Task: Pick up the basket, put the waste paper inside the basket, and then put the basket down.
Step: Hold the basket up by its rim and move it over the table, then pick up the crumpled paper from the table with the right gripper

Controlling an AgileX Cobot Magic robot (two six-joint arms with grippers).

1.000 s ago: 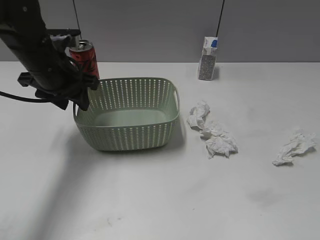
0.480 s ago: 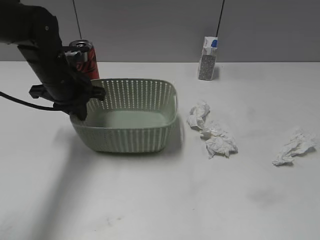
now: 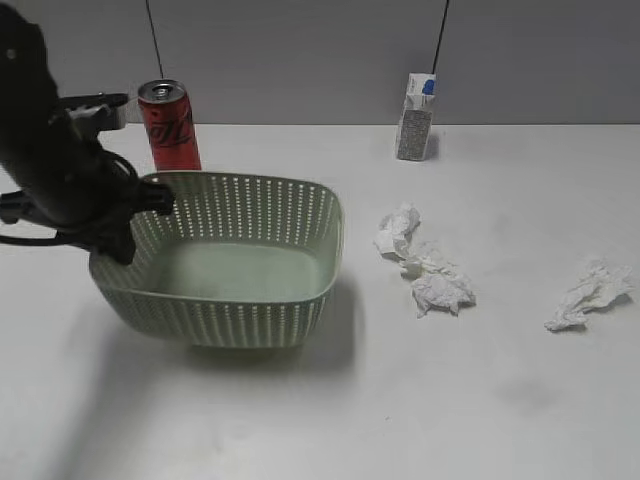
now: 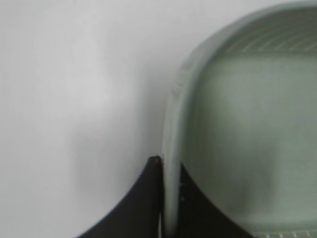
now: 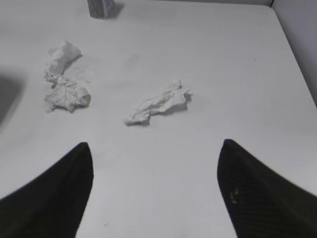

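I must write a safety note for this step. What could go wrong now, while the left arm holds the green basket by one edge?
1. The pale sage-green perforated plastic basket is held only at its left rim by the left gripper, whose fingers pinch a thin wall; it hangs tilted and could slip.
2. The red drink can stands just behind the basket; a swing could topple it.
3. The crumpled white waste paper lies right of the basket, so loading needs the open right gripper.

Exterior view slanting down across table (image 3: 500, 400), left wrist close, right wrist higher, exterior and right wrist sharing paper wads (image 5: 158, 101).
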